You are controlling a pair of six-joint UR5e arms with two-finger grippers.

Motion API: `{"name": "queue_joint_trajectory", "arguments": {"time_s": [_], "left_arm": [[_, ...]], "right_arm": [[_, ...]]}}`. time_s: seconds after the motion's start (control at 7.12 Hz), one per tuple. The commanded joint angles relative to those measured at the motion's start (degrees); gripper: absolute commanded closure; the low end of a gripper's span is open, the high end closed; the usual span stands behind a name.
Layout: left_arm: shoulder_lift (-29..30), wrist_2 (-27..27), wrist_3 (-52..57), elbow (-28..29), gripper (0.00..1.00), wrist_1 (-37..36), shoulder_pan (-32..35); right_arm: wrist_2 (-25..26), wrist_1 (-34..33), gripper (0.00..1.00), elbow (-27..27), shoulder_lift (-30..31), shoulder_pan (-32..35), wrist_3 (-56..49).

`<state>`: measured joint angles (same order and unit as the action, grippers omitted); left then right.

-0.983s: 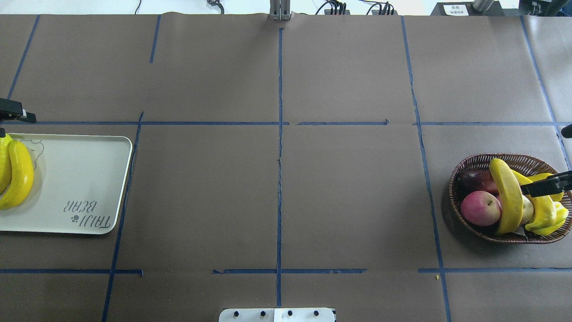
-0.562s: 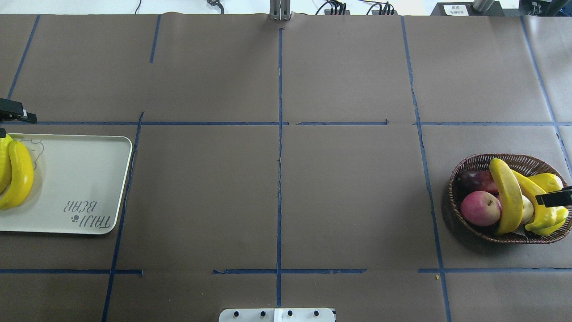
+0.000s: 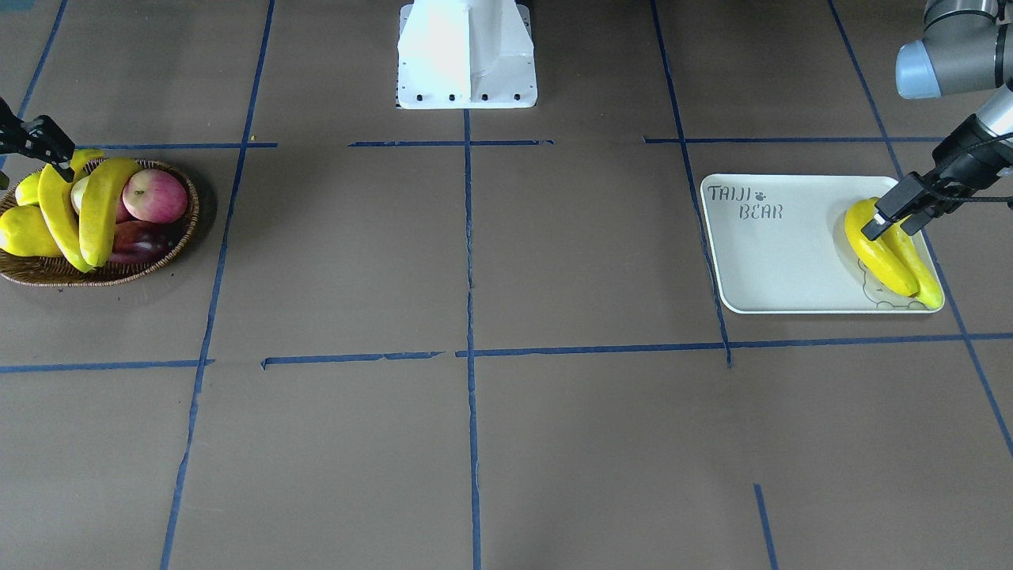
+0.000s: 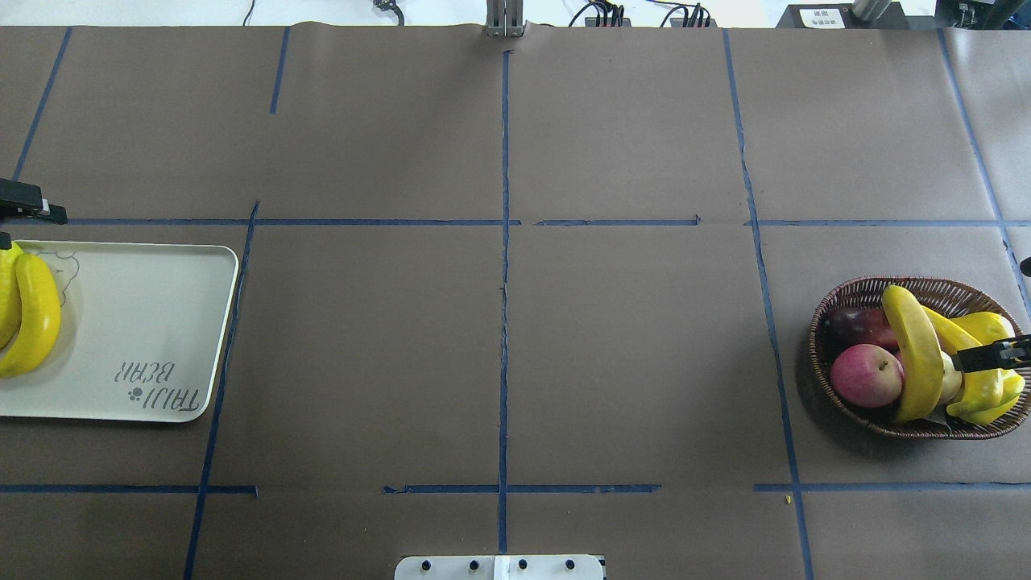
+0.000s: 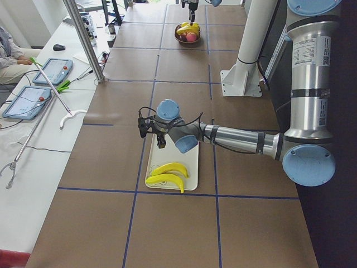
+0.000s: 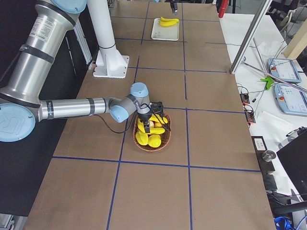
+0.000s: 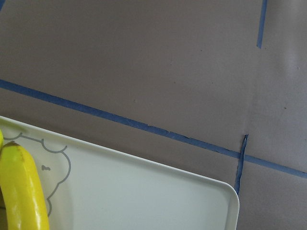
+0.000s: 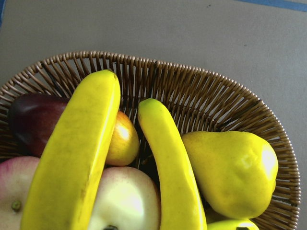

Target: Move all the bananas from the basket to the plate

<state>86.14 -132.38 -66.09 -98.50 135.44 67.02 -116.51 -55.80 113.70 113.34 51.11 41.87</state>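
Two bananas point(image 3: 886, 261) lie on the plate point(image 3: 783, 261), two in the basket point(image 8: 201, 91).

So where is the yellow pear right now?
In the overhead view the pear lies inside the basket at that view's far right, right beside the thinner banana.

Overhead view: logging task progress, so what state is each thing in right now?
Plate bananas: two, lying side by side on the plate.
Basket bananas: two, resting atop other fruit in the basket.
Left hand: by the plate; open or shut unclear.
Right hand: over the basket; open or shut unclear.
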Motion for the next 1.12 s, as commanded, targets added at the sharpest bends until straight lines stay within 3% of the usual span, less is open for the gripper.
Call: {"name": "queue_joint_trajectory", "arguments": {"time_s": [0.0,0.42,0.56,0.98], "left_arm": [[0.0,0.0,0.0,0.0,0.0,0.0,0.0],[0.0,0.0,0.0,0.1,0.0,0.0,-0.1],[0.0,0.0,0.0,0.1,0.0,0.0,-0.1],[0.0,0.0,0.0,0.2,0.0,0.0,-0.1]], "right_arm": [[1.0,-0.1,0.17,-0.5,0.4,-1.4,0.7],[2.7,-0.1,0.24,-1.5,1.3,-2.9,0.7],[2.6,-0.1,0.32,-1.5,1.3,-3.0,0.7],[2.3,0.0,0.83,-1.3,0.7,-3.5,0.6]]}}
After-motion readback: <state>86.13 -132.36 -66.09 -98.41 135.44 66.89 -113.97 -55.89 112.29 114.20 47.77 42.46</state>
